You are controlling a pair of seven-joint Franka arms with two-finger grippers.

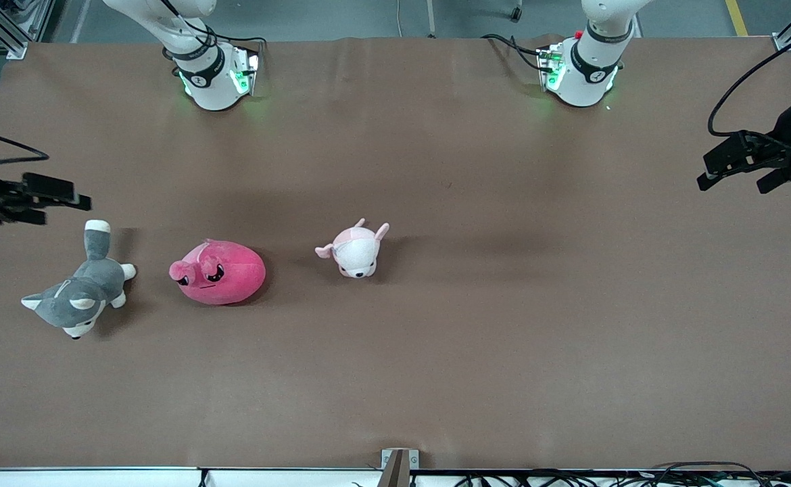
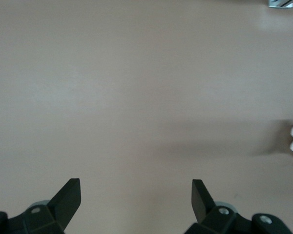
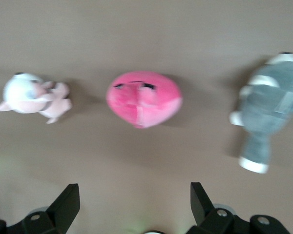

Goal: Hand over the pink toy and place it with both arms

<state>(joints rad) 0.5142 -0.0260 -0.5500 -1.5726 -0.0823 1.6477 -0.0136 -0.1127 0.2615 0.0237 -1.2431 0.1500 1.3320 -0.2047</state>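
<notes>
Front view, right arm's end to left arm's end, places given from the pink toy.

Right gripper (image 1: 57, 199): up in the air at the right arm's end of the table, over the brown top just by the grey husky's tail; fingers (image 3: 68, 204) spread wide, nothing between them.

Grey husky (image 1: 81, 294): lying on the table beside the pink toy, toward the right arm's end, a little nearer the front camera.

Pink toy (image 1: 218, 272): round plush with a face, resting on the table (image 1: 504, 304) between husky and small pig, touching neither. Long axis running along the table's length, from one arm's end toward the other. In the right wrist view, centred ahead of the spread fingers (image 3: 144, 100).

Small pale pig (image 1: 356, 249): beside the pink toy toward the left arm's end, slightly farther from the front camera.

Left gripper (image 1: 740, 166): up in the air at the left arm's end, well apart from the pink toy; fingers (image 2: 71, 195) spread wide over bare table, nothing held.

Deciding relation: right gripper much nearer the toy than the left. Scene fitting either a toy awaiting pickup or one already set down.
</notes>
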